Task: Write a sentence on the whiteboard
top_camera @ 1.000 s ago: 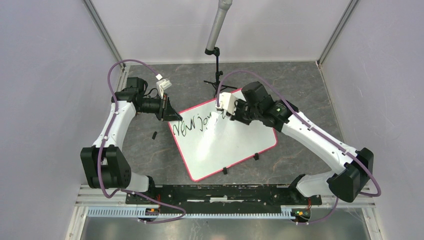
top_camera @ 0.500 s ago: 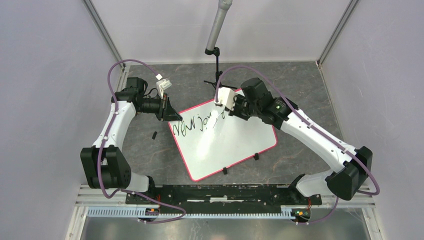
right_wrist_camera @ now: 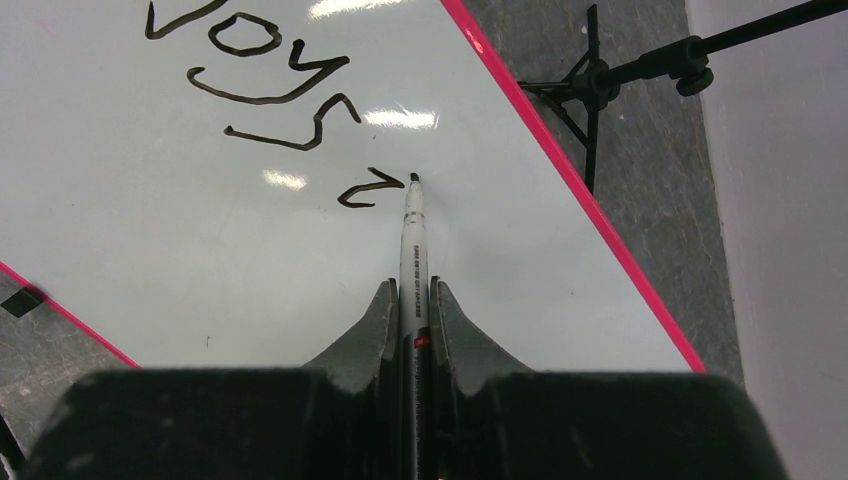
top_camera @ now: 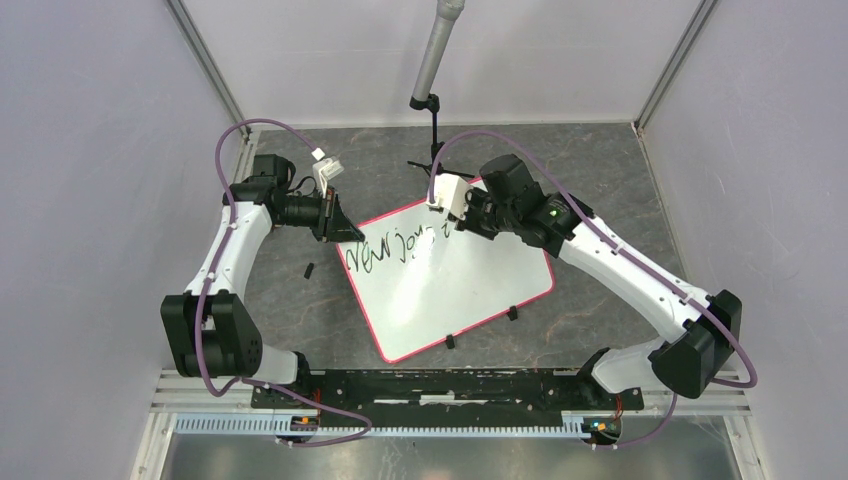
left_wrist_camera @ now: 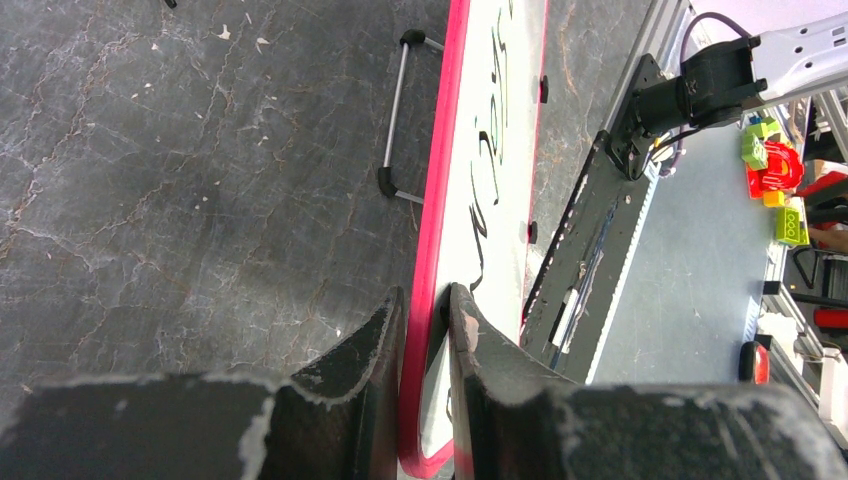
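The whiteboard (top_camera: 470,290) is glossy white with a pink-red rim and black clips. At its ten o'clock, the sentence (top_camera: 385,252) is black. The marker (right_wrist_camera: 411,240) is white, black-tipped. The table (top_camera: 300,320) is dark grey, pale-veined like marble.

walls: plain pale lilac panels (top_camera: 90,150) | surface: dark grey marbled tabletop (top_camera: 600,170) | rear: black tripod stand (top_camera: 435,140) under grey pole (top_camera: 438,50)

From above, the sentence (top_camera: 392,249) is small but readable.
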`<state>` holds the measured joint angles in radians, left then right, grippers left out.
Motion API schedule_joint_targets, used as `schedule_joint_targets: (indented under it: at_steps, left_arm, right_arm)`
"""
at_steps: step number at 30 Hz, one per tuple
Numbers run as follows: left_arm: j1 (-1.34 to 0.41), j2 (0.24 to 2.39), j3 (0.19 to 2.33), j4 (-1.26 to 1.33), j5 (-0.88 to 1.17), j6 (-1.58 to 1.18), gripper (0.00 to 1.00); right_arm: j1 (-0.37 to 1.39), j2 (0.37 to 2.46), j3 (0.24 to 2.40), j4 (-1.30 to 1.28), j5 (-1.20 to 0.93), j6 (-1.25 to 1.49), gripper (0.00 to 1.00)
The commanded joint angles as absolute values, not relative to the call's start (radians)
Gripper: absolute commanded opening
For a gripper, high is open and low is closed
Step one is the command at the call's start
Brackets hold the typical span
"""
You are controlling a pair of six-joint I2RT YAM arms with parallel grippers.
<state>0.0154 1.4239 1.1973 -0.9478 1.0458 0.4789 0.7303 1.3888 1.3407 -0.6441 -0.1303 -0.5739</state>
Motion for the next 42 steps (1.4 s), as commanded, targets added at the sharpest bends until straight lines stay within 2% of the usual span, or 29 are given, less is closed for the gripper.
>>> schedule_joint_targets:
  at_steps: [1,23,34,42]
  left_arm:
    - [-0.012,1.427,1.184,-0.948,0.974,0.462,0.03]
    - [-0.014,1.428,1.185,-0.948,0.974,0.462,0.02]
    - [-0.013,1.428,1.184,-0.948,0.974,0.462,0.02]
    - [-0.014,1.426,1.184,-0.948,0.971,0.462,0.02]
  right_arm:
    - [0.726,1.371,1.348,-0.635,-0.115,-0.586,0.00]
    - [0.723,1.331,1.236,-0.624,-0.134,-0.576,0.00]
    - [0.722,1.322,1.249,-0.623,-0.149,-0.566,0.00]
    - [0.719,1.341,1.297,-0.587,-0.085,-0.557,0.00]
